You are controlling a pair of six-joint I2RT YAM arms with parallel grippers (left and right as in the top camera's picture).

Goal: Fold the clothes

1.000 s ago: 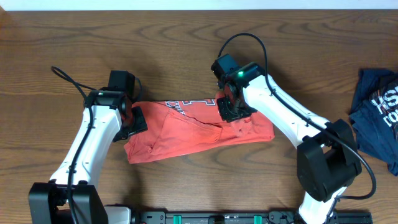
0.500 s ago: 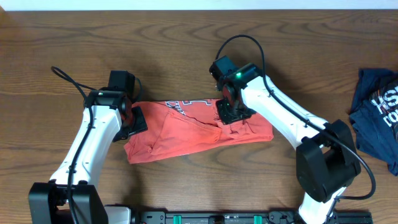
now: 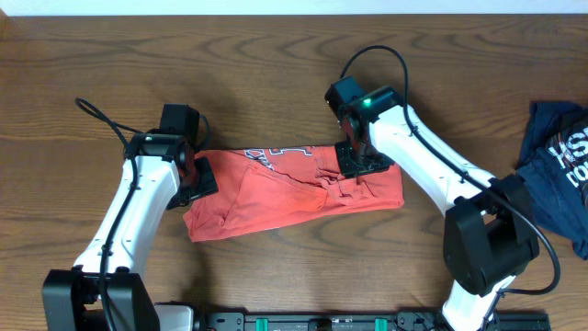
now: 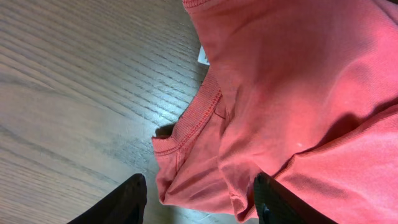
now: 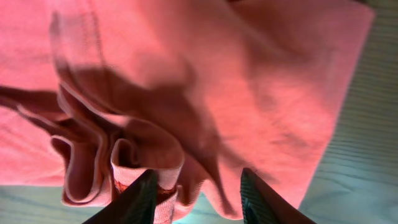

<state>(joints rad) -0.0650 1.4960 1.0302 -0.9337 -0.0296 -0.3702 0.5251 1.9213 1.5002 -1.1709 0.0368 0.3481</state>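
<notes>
Navy garment (image 3: pixel 559 175) cut by overhead's right edge. T-shirt (image 3: pixel 276 188) lettering mostly folded under, illegible. Left gripper (image 4: pixel 199 186), right gripper (image 5: pixel 194 180): only fingertips in wrist frames, rest cropped.

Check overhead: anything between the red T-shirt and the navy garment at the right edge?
In the overhead view, only the right arm crosses the gap between the red T-shirt and the navy garment. The rest of that stretch is bare wooden table.
</notes>
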